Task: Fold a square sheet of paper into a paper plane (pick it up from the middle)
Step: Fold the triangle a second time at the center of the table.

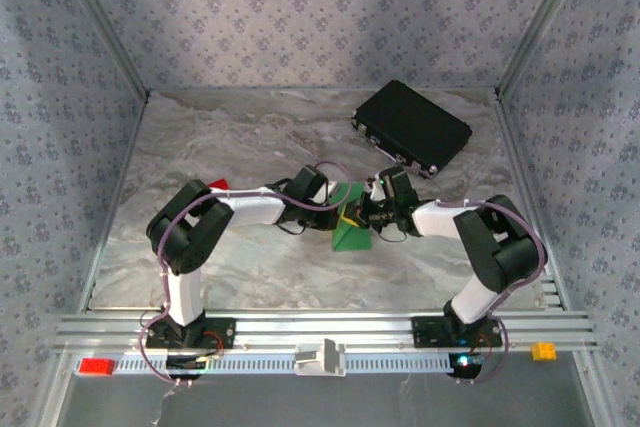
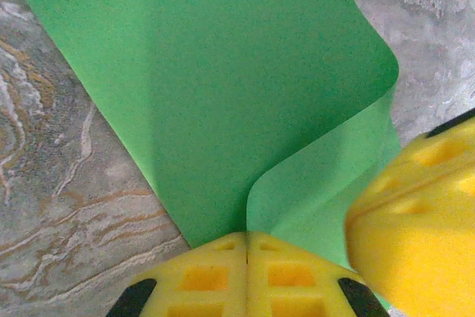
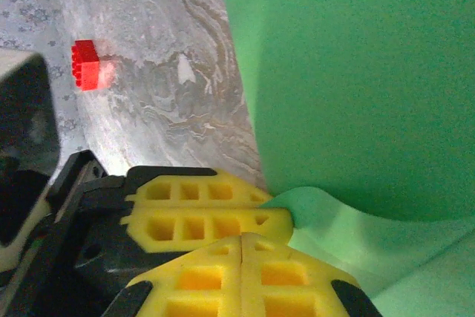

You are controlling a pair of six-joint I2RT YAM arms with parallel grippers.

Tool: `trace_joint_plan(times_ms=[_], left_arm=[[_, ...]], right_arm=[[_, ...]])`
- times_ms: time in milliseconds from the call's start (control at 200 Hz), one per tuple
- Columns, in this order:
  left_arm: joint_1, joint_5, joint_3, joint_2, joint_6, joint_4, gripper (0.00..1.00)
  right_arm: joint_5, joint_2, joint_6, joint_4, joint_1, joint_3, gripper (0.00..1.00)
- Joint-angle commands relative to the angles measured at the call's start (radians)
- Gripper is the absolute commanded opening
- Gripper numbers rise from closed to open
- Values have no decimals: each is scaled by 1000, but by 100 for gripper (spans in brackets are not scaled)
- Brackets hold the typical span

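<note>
Flanking the paper [image 1: 352, 235]: red block [image 1: 217, 185], black case [image 1: 412, 128]

The square sheet of paper [image 1: 352, 231] is thin and bright green, bent double in a soft curl, one flap rolling over the other. It sits nearer me than the black case [image 1: 412, 129], well apart from it.

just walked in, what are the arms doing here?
Both arms meet mid-table over a thin bright green paper sheet. The left hand is shut on a curled-over fold of it. The right hand, also shut, sits tight beside it at the sheet's edge; whether it grips paper is unclear. No plane shape yet. A black rectangular case lies at the back right, apart.
</note>
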Motion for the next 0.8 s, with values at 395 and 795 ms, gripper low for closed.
trace_joint_plan(times_ms=[395, 795], left_arm=[[6, 10, 30, 40, 22, -23, 0], [8, 5, 45, 45, 33, -49, 0]], right_arm=[[54, 70, -1, 9, -13, -63, 1], [55, -12, -35, -68, -56, 4, 2]])
